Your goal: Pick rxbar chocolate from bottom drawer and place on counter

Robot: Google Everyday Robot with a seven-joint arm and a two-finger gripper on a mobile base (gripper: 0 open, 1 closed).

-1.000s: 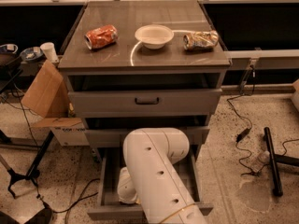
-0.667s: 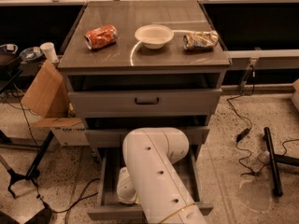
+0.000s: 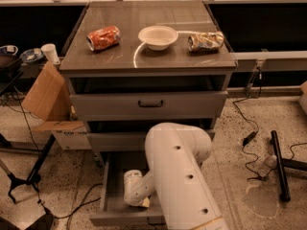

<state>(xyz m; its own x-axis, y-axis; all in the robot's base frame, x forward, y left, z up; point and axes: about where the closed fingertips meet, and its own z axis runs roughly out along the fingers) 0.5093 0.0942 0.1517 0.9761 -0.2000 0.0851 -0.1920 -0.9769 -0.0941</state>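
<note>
The bottom drawer (image 3: pixel 113 206) of the grey cabinet is pulled open near the floor. My white arm (image 3: pixel 180 176) reaches down into it from the right. My gripper (image 3: pixel 142 201) is low inside the drawer, close to its grey floor and towards the front, mostly covered by the white wrist. The rxbar chocolate is partly visible at my gripper tips. The counter (image 3: pixel 144 51) is the glossy grey-brown top of the cabinet, at the upper middle.
On the counter lie an orange soda can (image 3: pixel 103 37) on its side, a white bowl (image 3: pixel 158 36) and a silvery-gold can (image 3: pixel 205 41). The two upper drawers (image 3: pixel 149 104) are shut. A cardboard box (image 3: pixel 48 99) stands left, cables and a black stand leg (image 3: pixel 280 164) right.
</note>
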